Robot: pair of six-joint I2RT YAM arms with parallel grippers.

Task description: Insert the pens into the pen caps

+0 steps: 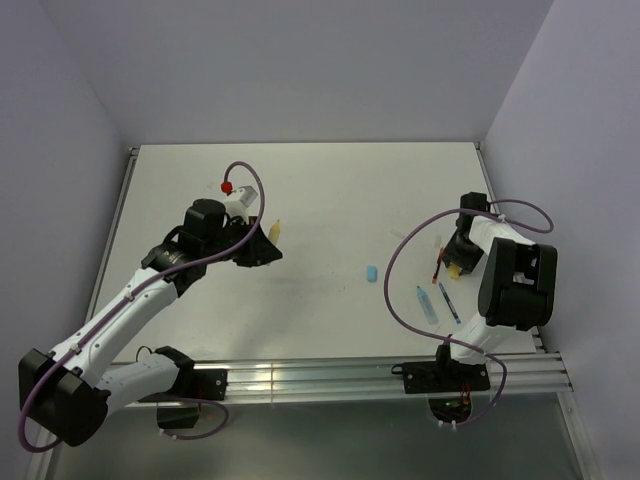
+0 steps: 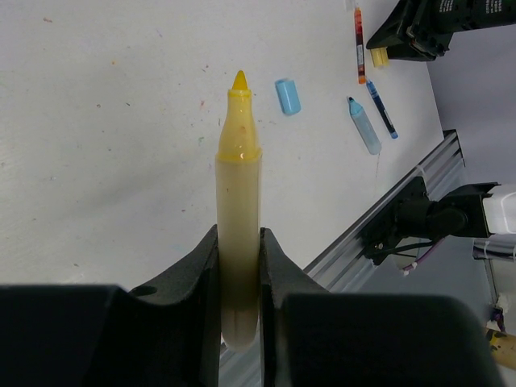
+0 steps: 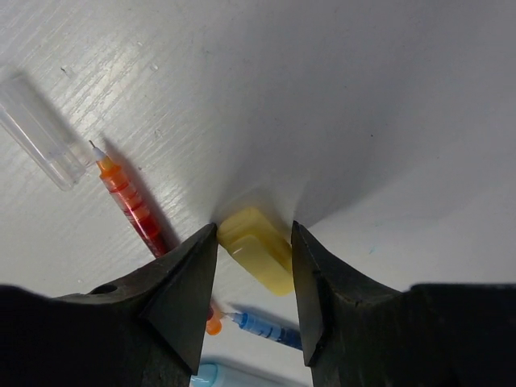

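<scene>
While the left hand [image 2: 239, 242] is pinching the yellow marker [image 2: 239, 185] tip-out, the right hand [image 3: 254, 234] is spread around the yellow cap [image 3: 258, 251] lying on the counter [image 3: 363, 97] between its fingers, and since it sits skewed it could squirt out sideways when squeezed.

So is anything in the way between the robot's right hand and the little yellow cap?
Nothing that I can see. The right hand is down around the yellow cap, one finger on each side. The red pen lies just outside one finger, not in between.
</scene>
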